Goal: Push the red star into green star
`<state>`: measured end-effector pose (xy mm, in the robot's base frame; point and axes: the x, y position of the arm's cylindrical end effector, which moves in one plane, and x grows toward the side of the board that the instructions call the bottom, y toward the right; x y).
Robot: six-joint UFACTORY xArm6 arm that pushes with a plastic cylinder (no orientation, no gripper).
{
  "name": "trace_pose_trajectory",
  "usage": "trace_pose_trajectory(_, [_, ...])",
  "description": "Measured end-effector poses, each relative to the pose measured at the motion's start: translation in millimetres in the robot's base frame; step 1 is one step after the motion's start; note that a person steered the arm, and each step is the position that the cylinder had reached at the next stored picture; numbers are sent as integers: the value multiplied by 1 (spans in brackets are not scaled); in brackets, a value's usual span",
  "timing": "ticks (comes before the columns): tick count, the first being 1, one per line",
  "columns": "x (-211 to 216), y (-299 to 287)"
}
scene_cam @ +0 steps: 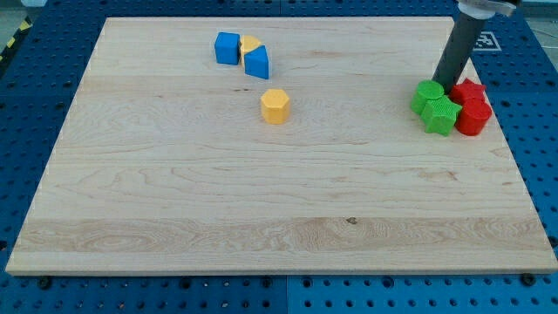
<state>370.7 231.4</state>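
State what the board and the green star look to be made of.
Board: light wood, likely maple, with visible grain lines and a small dark knot; smooth, satin finish. Green star: probably plastic or painted wood; uniform saturated colour, no grain, matte with soft highlights. The look leaves that one open.

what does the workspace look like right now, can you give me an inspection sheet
surface: wooden board, lying on a blue perforated base
job's things: red star and green star in one tight cluster at the view's right, touching or nearly so
clutter: second green block and red block in the same cluster; two blue blocks with a yellow block between them at the view's top; yellow hexagon-like block apart, below them
grippers: none; my tip sits at the cluster's top, between the second green block and the red star
cables: nothing seen
surroundings: yellow-black striped tape at the view's upper left
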Motion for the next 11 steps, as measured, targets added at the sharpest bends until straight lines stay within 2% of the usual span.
trace_pose_trajectory(1, [-4,2])
trace_pose_trajectory(2, [-40,1])
trace_pose_trajectory(3, [-44,20])
trace_pose_trajectory(4, [-24,57])
trace_pose_trajectory(5, [-11,64])
trace_pose_trajectory(7, [-7,52])
trace_pose_trajectory(9, [2,11])
trace_pose_trajectory(11, [-3,40])
